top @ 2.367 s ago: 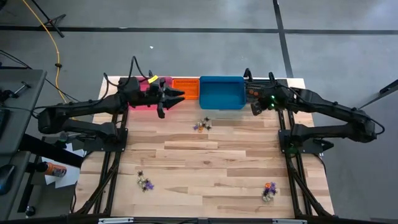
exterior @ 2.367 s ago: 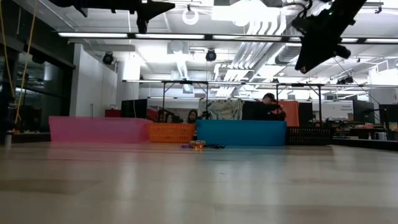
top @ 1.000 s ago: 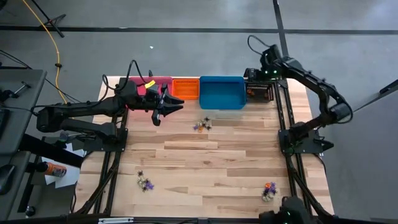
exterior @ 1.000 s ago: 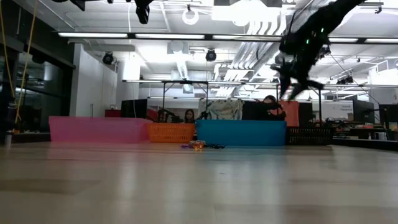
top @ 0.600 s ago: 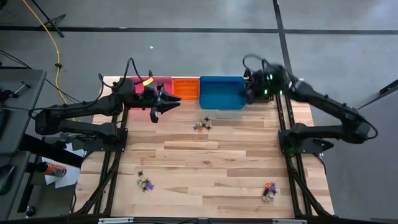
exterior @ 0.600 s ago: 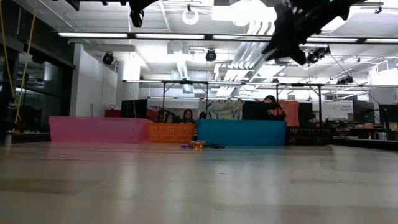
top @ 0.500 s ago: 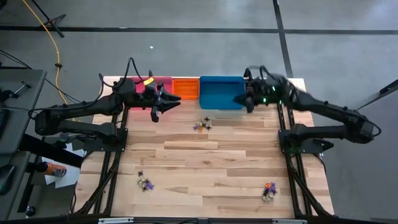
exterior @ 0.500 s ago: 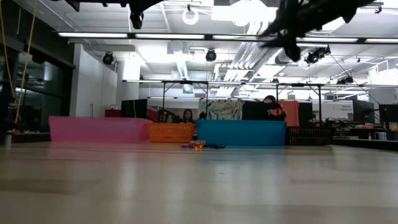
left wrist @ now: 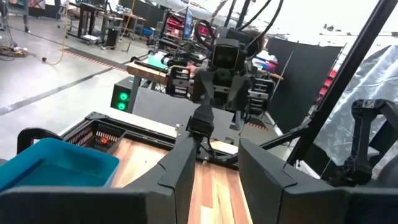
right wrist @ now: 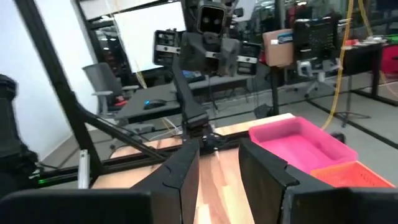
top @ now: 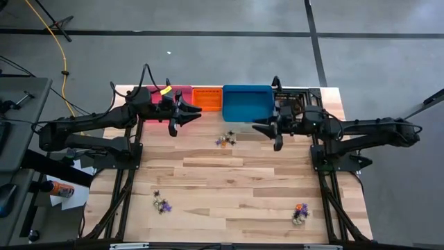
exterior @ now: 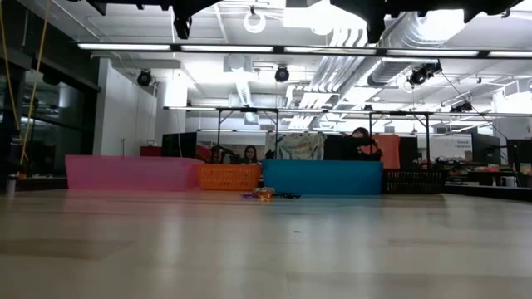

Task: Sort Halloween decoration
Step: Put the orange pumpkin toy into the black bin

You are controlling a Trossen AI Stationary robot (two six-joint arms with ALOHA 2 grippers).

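A pale butcher-block wooden worktop (top: pixel 229 187) of jointed planks carries a soft sheen. Along its far edge stand a smooth pink plastic bin (top: pixel 166 94), a perforated orange plastic basket (top: pixel 207 98), a smooth blue plastic bin (top: pixel 248 103) and a black lattice-walled plastic crate (top: pixel 291 97). The two arms' dark casings look matt.

A partly legible white sign with the word "Equipment" appears in the background at right in the low view. The pale wooden tabletop (top: pixel 229 180) and the row of plastic bins along its far edge carry no visible lettering. A white patch on a brown cardboard box (right wrist: pixel 278 46) in the room is too small to read.
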